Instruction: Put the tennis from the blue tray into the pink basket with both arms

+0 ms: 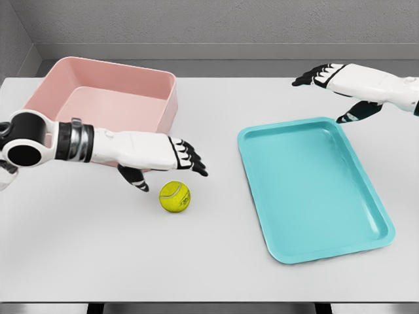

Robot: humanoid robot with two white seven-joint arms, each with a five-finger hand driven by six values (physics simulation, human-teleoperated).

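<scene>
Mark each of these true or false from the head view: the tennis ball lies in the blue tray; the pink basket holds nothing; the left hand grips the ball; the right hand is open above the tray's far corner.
1. The tennis ball lies in the blue tray. False: it rests on the white table, left of the tray, which holds nothing.
2. The pink basket holds nothing. True, as far as its visible interior shows.
3. The left hand grips the ball. False: its fingers are spread just above and left of the ball, holding nothing.
4. The right hand is open near the tray's far right corner. True: fingers extended, holding nothing.
</scene>
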